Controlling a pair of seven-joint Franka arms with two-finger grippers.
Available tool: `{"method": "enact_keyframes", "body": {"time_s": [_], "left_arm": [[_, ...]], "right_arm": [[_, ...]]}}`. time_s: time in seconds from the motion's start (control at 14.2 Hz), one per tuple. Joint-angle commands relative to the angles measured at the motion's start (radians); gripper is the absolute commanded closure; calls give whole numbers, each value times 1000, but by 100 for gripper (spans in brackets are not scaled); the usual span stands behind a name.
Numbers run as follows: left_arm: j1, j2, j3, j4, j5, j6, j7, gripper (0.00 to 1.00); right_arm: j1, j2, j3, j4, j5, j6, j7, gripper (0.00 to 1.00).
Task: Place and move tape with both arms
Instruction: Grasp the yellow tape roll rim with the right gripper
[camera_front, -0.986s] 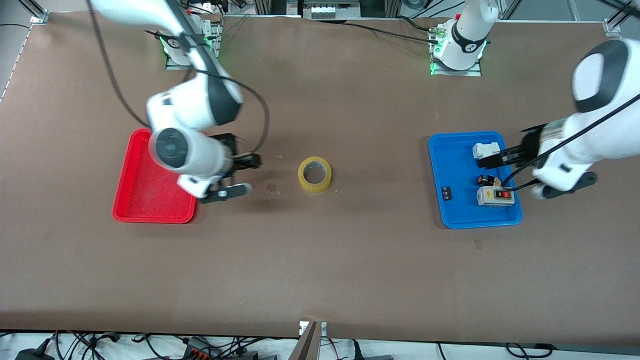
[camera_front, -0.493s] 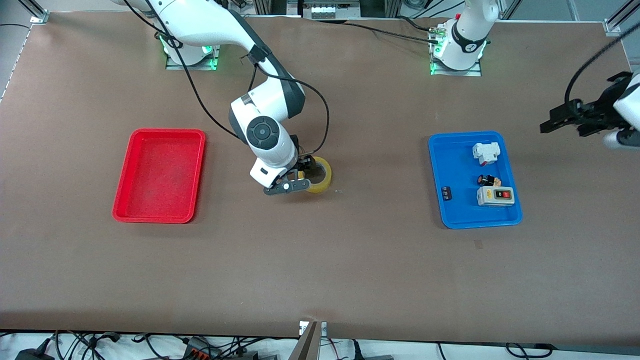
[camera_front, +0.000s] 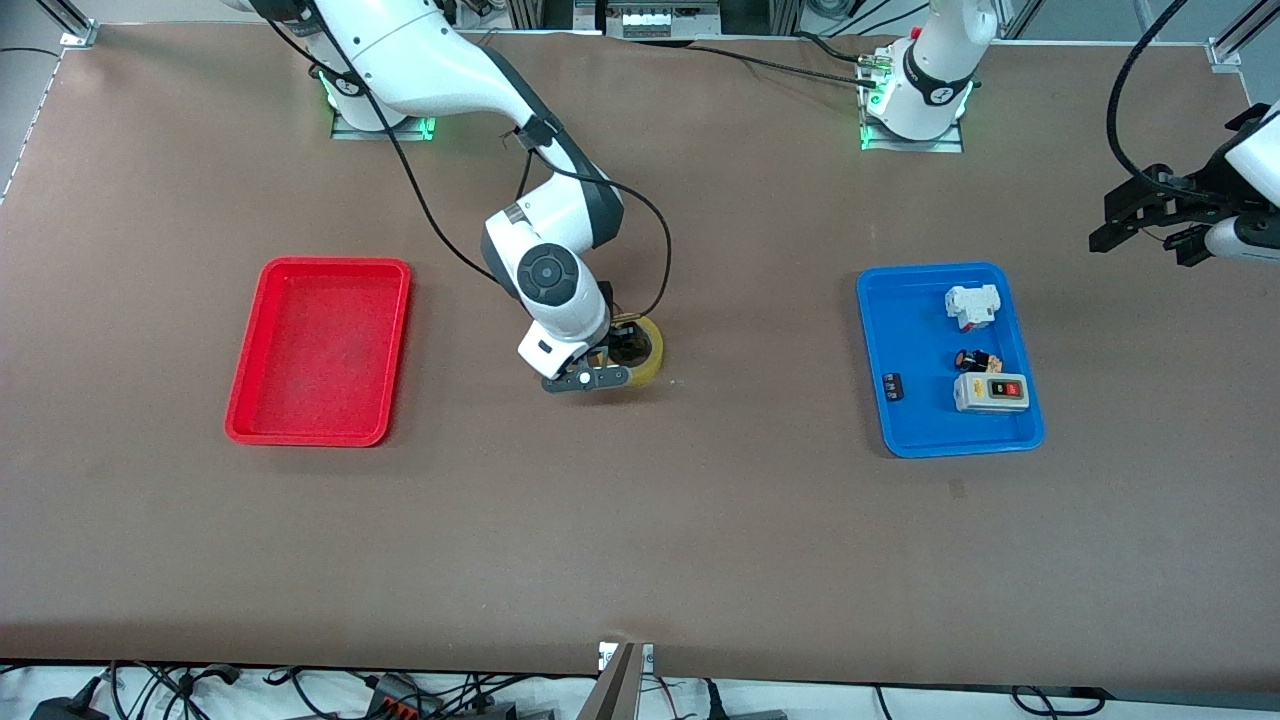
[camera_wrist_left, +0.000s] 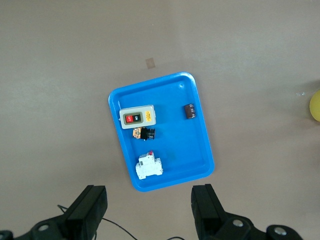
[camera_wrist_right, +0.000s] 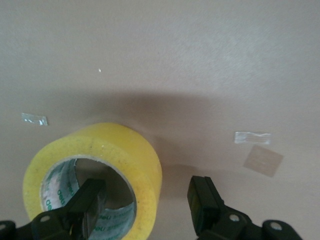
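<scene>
Brown tabletop, centre: your right gripper has descended, fingers wide, straddling the translucent yellow tape roll's wall; left gripper waits, spread, empty.

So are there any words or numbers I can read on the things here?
Tape: green print inside the core, too blurred to read.
Switch box in the blue tray: marks on its red and black buttons and a yellow label, all too small to read.
White part, small black parts: nothing readable.
Red tray: no text.
</scene>
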Motion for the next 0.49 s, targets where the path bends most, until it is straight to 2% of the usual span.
{"method": "enact_keyframes", "body": {"time_s": [0.0, 0.14, 0.21, 0.42], "left_arm": [[-21, -3, 22, 8, 23, -13, 16, 0], [-21, -4, 25, 12, 23, -30, 16, 0], [-21, -4, 25, 12, 23, -45, 16, 0], [-21, -4, 25, 12, 17, -70, 16, 0]], "right_arm": [[23, 12, -10, 17, -8, 0, 29, 2], [20, 21, -13, 17, -11, 3, 29, 7], [17, 21, -15, 19, -11, 3, 27, 17], [15, 16, -18, 23, -20, -6, 10, 61]]}}
